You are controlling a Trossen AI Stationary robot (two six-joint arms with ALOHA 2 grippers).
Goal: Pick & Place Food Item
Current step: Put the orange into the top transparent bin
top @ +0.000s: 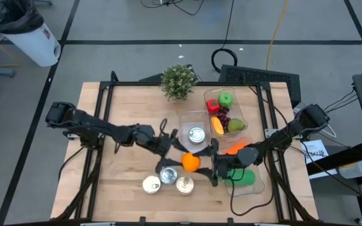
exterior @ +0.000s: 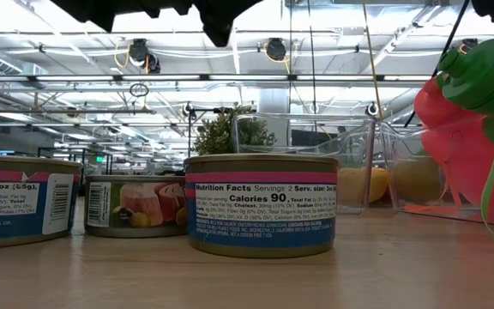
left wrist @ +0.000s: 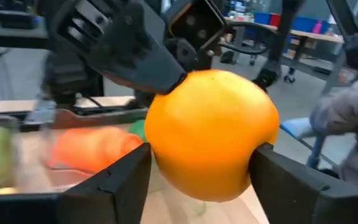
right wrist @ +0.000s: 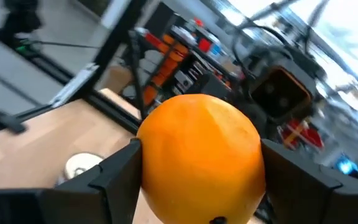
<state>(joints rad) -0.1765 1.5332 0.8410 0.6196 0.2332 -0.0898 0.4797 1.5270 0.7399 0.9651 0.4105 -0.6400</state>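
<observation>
The left gripper (top: 180, 159) and the right gripper (top: 207, 164) meet in the middle of the table (top: 124, 113), and both have the orange (top: 191, 162) between their fingers. In the left wrist view the orange (left wrist: 211, 134) sits between the two dark fingers (left wrist: 114, 180), which touch it on both sides. In the right wrist view it is the same: the orange (right wrist: 201, 158) fills the gap, and the fingers (right wrist: 114, 171) press against its sides. The left claw is opening to let go, and the right claw is clenched on the orange, which is held up above the wood, between the two arms.

Just below the orange, near the front edge of the table, stand three cans (top: 168, 182). In the low view the right can (exterior: 261, 204) is closest and shows its food label.

Behind the orange is a clear tub (top: 194, 129) with another can (top: 196, 134) inside it. Next to that is a clear tray (top: 244, 113) full of toy fruit: a green apple (top: 225, 100), something red, a yellow piece and a pear.

A small green plant (top: 179, 81) stands at the back of the table. Under the right arm lie an orange bottle and a green thing (top: 244, 176).
</observation>
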